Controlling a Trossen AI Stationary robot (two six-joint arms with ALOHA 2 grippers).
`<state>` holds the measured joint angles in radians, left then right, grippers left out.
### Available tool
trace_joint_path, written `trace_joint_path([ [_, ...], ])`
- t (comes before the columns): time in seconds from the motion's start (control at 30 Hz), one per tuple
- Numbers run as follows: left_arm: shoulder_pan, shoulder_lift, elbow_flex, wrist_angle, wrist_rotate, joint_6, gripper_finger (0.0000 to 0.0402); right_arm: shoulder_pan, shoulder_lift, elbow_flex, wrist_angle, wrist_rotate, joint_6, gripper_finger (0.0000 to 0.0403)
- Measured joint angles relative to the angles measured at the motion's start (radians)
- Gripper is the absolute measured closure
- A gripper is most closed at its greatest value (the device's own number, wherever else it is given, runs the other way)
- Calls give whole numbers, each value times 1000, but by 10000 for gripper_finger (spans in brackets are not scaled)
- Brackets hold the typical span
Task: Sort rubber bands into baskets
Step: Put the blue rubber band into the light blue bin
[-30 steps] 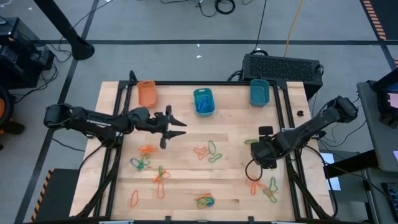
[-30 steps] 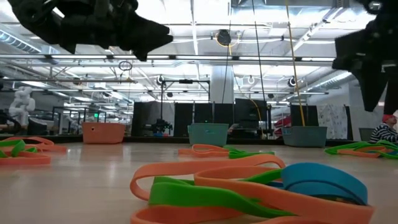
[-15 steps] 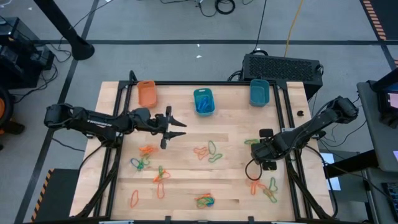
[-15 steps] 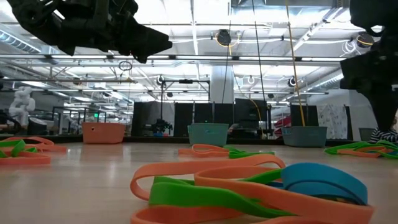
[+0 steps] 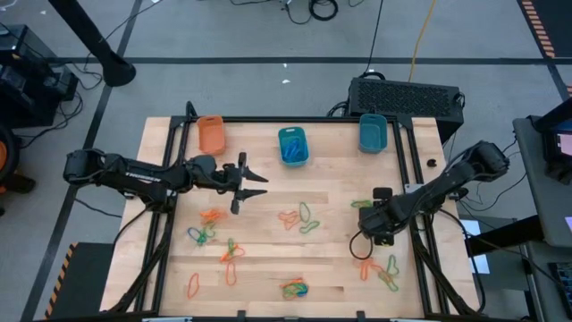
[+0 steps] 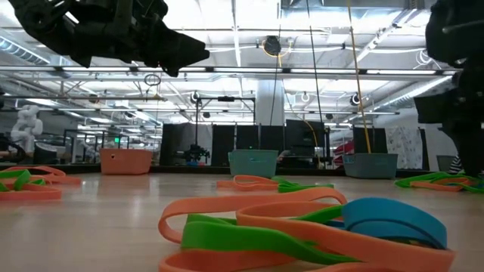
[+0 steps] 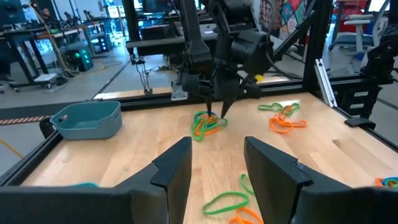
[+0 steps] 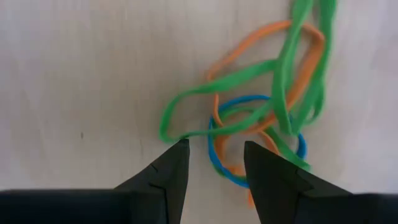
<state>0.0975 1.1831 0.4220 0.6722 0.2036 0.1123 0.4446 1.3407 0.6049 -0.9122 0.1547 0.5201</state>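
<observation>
Right gripper (image 8: 211, 163) lowered, jaws apart over tangled rubber bands (image 8: 261, 118), contact unclear

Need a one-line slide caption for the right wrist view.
Open right gripper poised over a tangle of green, orange and blue rubber bands on the wooden table.

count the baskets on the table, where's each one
3, all along the table's far edge in the high view: the orange basket at left, one teal basket in the middle, another teal basket at right.
</observation>
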Motion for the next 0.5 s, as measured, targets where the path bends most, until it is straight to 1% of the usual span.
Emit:
trace_joint_path([
  [0.17,0,0,0,0,-1,0,246,0,43,-8,8,1,-5,257],
  [0.37,0,0,1,0,-1,0,246,0,38,-6,-1,0,3,257],
  [0.5,0,0,1,0,-1,0,246,0,40,15,-44,0,21,257],
])
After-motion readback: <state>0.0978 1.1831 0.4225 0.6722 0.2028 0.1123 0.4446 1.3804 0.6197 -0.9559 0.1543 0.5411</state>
